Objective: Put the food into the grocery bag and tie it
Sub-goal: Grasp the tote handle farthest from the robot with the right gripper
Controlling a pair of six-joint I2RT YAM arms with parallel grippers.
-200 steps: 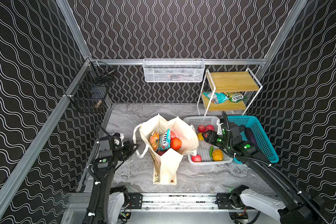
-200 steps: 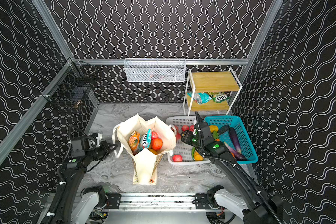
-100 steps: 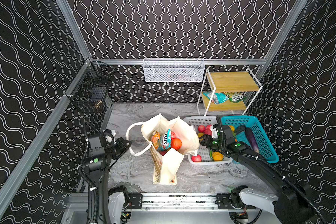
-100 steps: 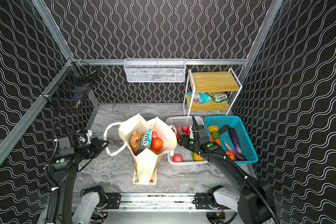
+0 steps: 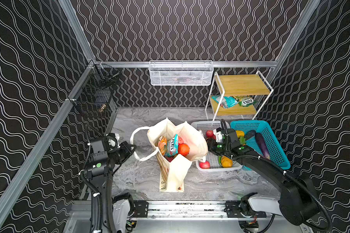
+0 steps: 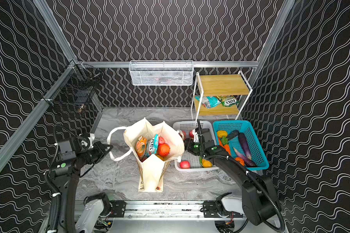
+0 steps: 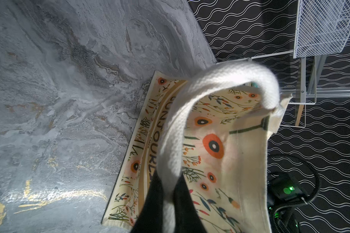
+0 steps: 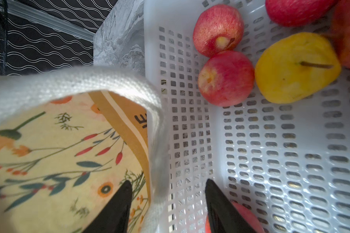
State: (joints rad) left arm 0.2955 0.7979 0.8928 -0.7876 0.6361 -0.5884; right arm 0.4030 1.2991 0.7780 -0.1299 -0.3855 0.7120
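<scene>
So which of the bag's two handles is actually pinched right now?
The left handle, stretched out sideways: the left arm's fingers are shut on it. The right handle only sits between the right arm's open fingers.

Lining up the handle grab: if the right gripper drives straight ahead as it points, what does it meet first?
Probably the thick cream woven handle of the flower-print canvas tote, lying between the right gripper's open jaws; the white perforated plastic basket wall sits behind it. Depth is unclear.
</scene>
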